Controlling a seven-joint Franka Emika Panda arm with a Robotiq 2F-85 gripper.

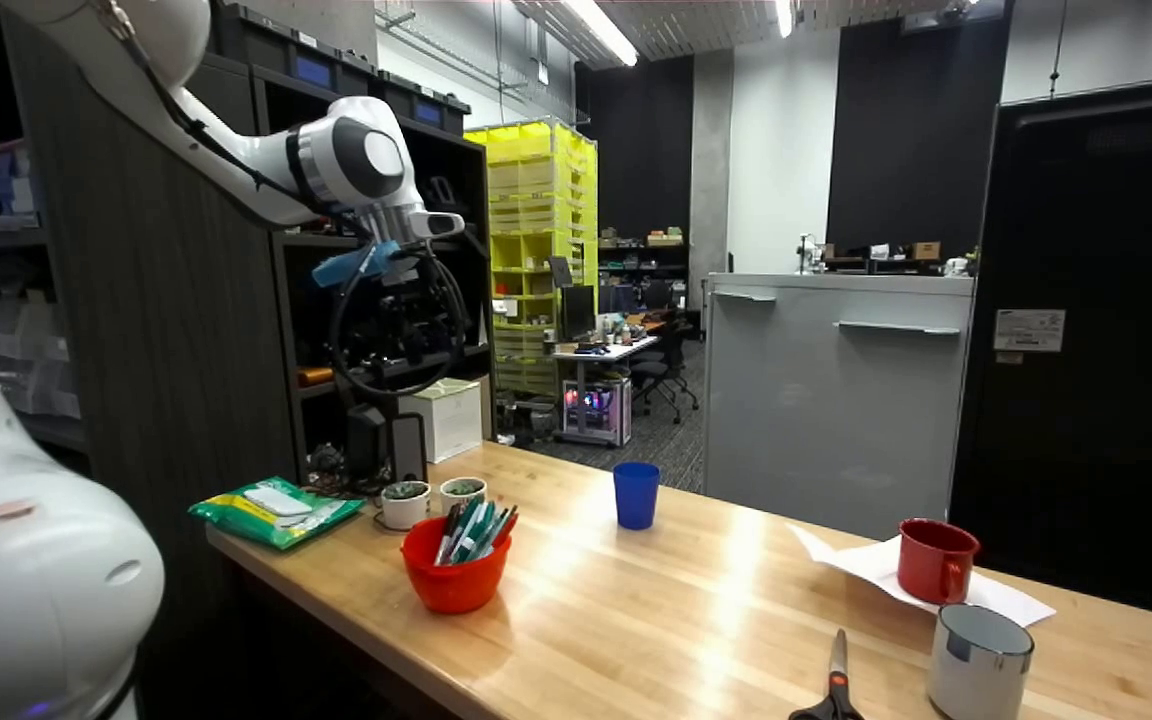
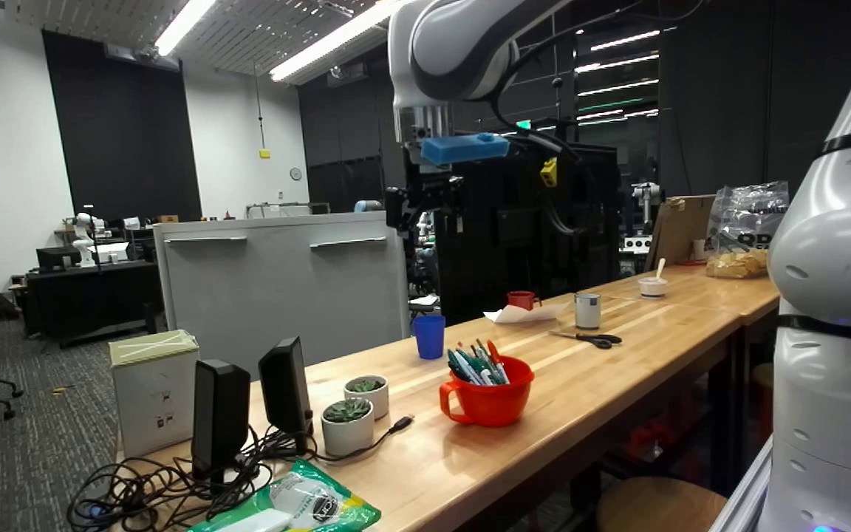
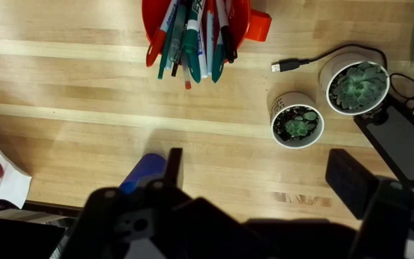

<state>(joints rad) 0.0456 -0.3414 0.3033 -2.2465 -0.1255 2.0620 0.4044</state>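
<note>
**Gripper (image 3: pixel 255 169) above the surface (image 2: pixel 573 377), jaws wide apart**

The arm (image 2: pixel 462 55), bearing a blue block (image 2: pixel 464 148) above the jaws, extended over the surface. In the wrist view the jaws stood wide, with the surface visible between them. The blue cup (image 2: pixel 429 338) stood upright below, close in that view to the jaw at left, which partly hid it. In an exterior view the blue cup occupied the far side, left of and beyond a red bowl (image 2: pixel 496 408) packed with markers (image 2: pixel 479 367). Left of the bowl stood a near pot (image 2: pixel 349 439) and a far pot (image 2: pixel 380 403), side by side; a plug (image 2: pixel 400 424) lay between the near pot and the bowl. Farther left were a near speaker (image 2: pixel 220 417) and a far speaker (image 2: pixel 285 388) amid tangled cables (image 2: pixel 145 488), with a box (image 2: pixel 156 399) beyond and a green packet (image 2: pixel 307 495) at the near end. To the right and farther off, a red mug (image 2: pixel 521 299) rested on white paper (image 2: pixel 518 315), a white cup (image 2: pixel 587 313) stood beside the paper, and scissors (image 2: pixel 597 340) lay on the near side of the white cup.
</note>
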